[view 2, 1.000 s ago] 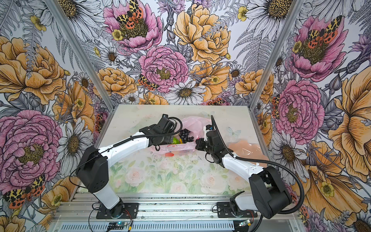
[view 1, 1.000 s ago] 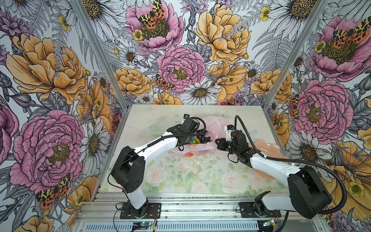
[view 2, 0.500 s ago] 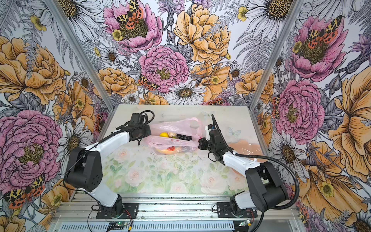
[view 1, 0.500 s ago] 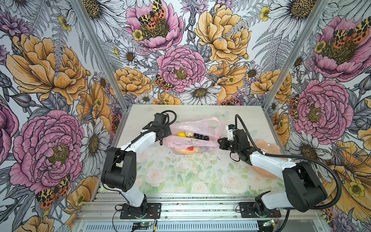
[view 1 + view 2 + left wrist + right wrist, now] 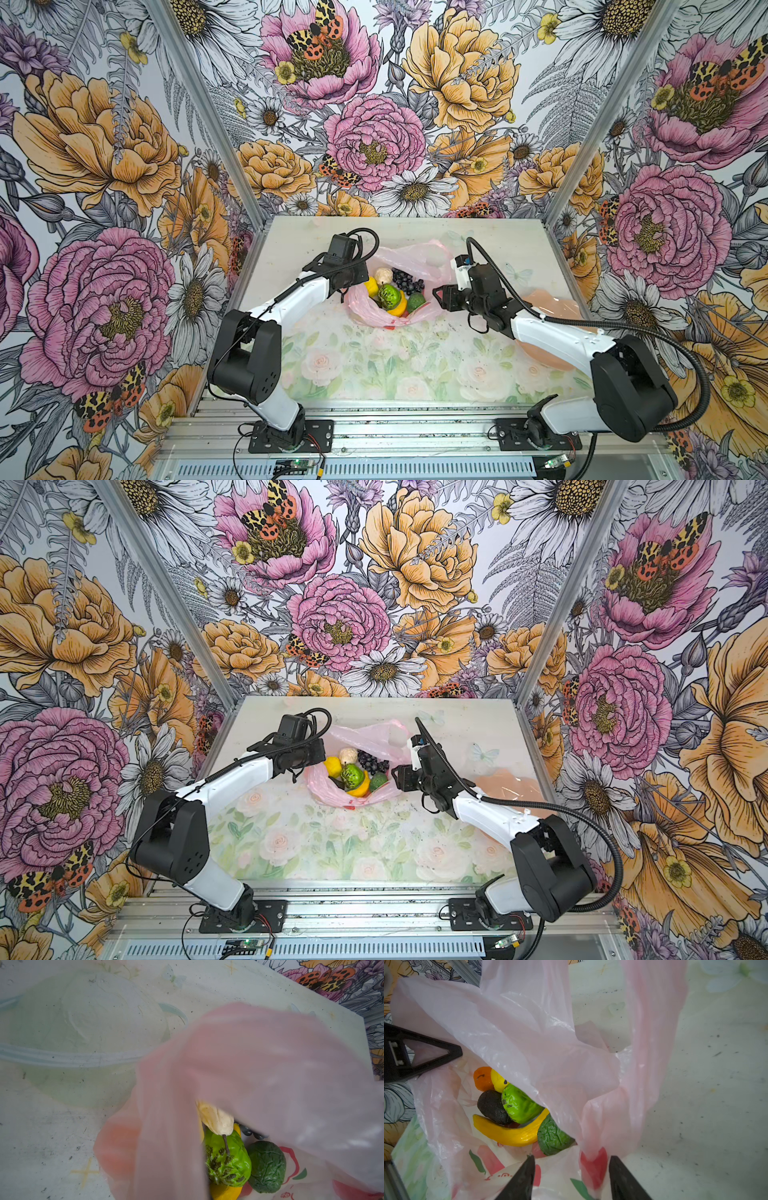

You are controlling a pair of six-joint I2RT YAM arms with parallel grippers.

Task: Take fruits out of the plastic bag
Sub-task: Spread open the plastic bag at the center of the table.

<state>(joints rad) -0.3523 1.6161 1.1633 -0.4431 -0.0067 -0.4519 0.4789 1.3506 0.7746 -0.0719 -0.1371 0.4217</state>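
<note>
Between the tips of the R claw (image 5: 571, 1176), per the R wrist cam, a red-printed fold of the plastic bag (image 5: 529, 1022) is lying loose in the gap: the jaws are standing well apart and are pinching nothing. Just beyond those tips the bag mouth is gaping. This cam alone is showing the orange piece (image 5: 481, 1078) uncovered, tucked beside the lemon (image 5: 498, 1081) at the end of the pile farthest from the R claw. The banana (image 5: 508, 1134) is curving under the bumpy bright green fruit; the avocado (image 5: 552, 1136) is sitting nearest the tips. Across the mouth, the L claw (image 5: 352, 291) is standing at the opposite rim; only one of its fingers (image 5: 452, 1053) is entering this cam.

Both top views are adding what film is hiding from the R wrist cam: the grape bunch (image 5: 405, 280) and the cream lump (image 5: 383, 274), lying btwn the two claws on the far side of the pile. The peach dish (image 5: 548, 299) is lying behind the R claw, partly under its arm.

The L wrist cam is not showing its own fingers: blurred pink film is rising right across the lens. The L claw is closed tight, gripping the bag rim, w/ film drawn up to it. Past that film, this cam alone is showing a pale green see-through bowl (image 5: 83, 1053) resting on the table (image 5: 52, 1147).
</note>
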